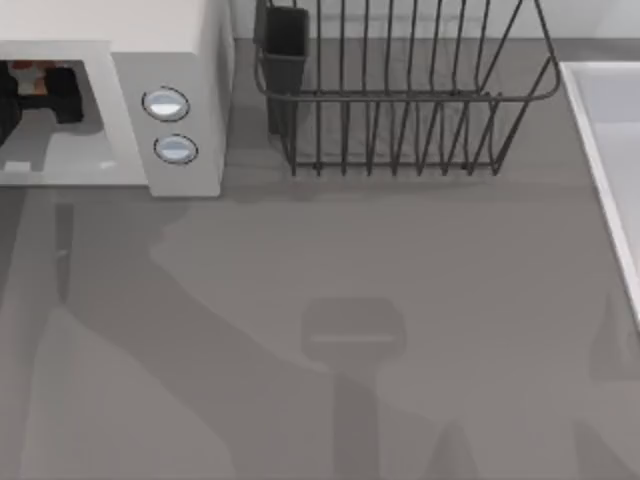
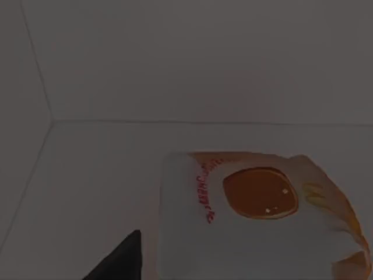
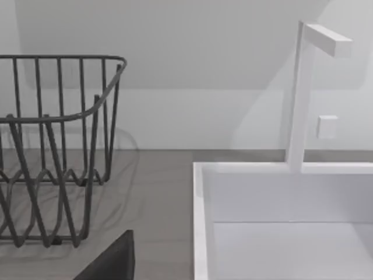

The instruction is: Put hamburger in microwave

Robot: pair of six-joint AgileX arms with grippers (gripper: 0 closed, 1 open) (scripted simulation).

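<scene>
Grey tabletop (image 1: pixel 330 300) stretches out bare in front, with the white microwave (image 1: pixel 180 60) at its back left corner, two round knobs (image 1: pixel 165 104) on its side panel. Beside it stands a black wire rack (image 1: pixel 400 100), and a white sink (image 3: pixel 280 192) with a tall faucet (image 3: pixel 300 87) sits at the right edge. Reaching into the microwave's cavity is the left pincer (image 1: pixel 40 95), a hint of orange at its tip. From the left wrist, the hamburger (image 2: pixel 256 216) rests on the cavity floor, one dark fingertip (image 2: pixel 119 259) beside it; whether the left pincer grips it I cannot tell.
</scene>
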